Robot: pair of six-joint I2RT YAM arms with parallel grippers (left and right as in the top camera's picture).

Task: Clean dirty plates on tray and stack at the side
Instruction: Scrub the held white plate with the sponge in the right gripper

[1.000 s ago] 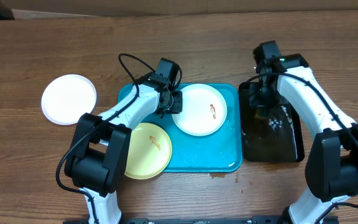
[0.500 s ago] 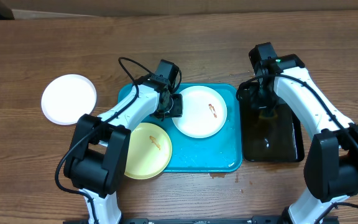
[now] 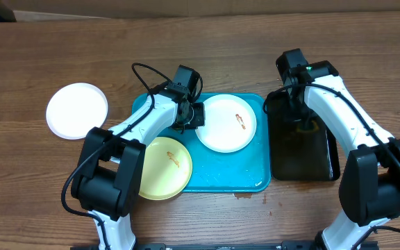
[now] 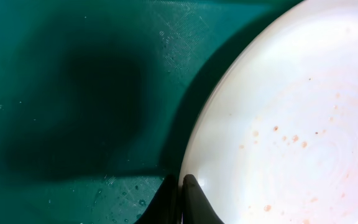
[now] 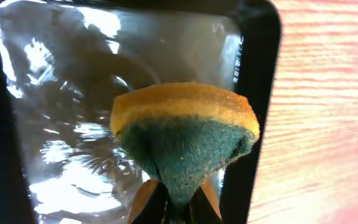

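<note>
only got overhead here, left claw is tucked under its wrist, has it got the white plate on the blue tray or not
observer: yes, left wrist view shows the left claw shut on the rim of the white plate, low over the blue tray
operator: and what's in the right one
observer: right wrist view shows the right claw pinching a sponge, yellow top, green scrub side, over the wet black tray
</note>
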